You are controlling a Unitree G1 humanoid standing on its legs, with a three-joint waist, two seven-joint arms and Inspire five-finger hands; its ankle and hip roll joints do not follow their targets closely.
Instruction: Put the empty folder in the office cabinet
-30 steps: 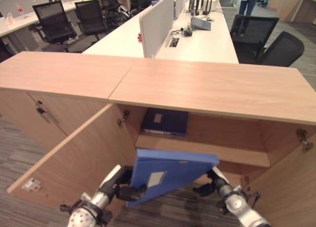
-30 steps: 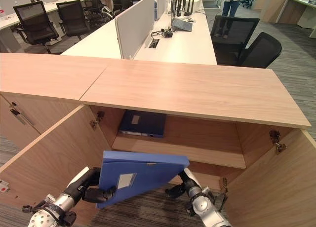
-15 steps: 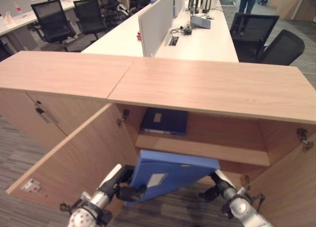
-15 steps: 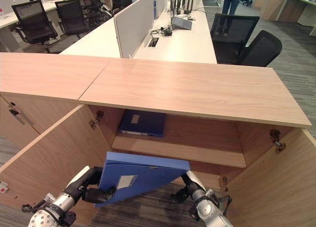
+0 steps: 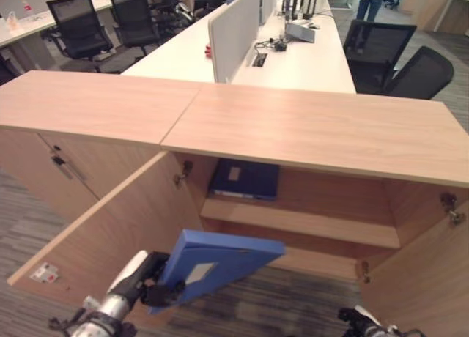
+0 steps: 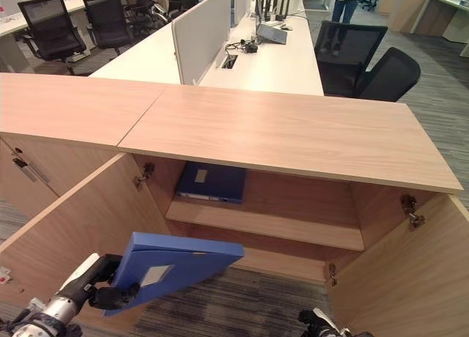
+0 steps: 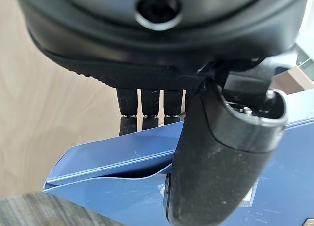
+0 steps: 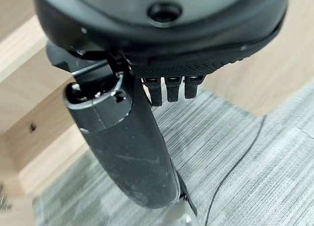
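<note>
The folder (image 5: 212, 264) is now gripped by the left hand (image 5: 150, 282) alone, thumb and fingers (image 7: 147, 105) pinching its edge, low before the open cabinet (image 5: 308, 227). The right hand (image 6: 315, 324) has been withdrawn, its fingers relaxed and empty. Insertion onto the lower shelf remains.

Bright, even light; cabinet (image 5: 308, 205) interior shadowed
</note>
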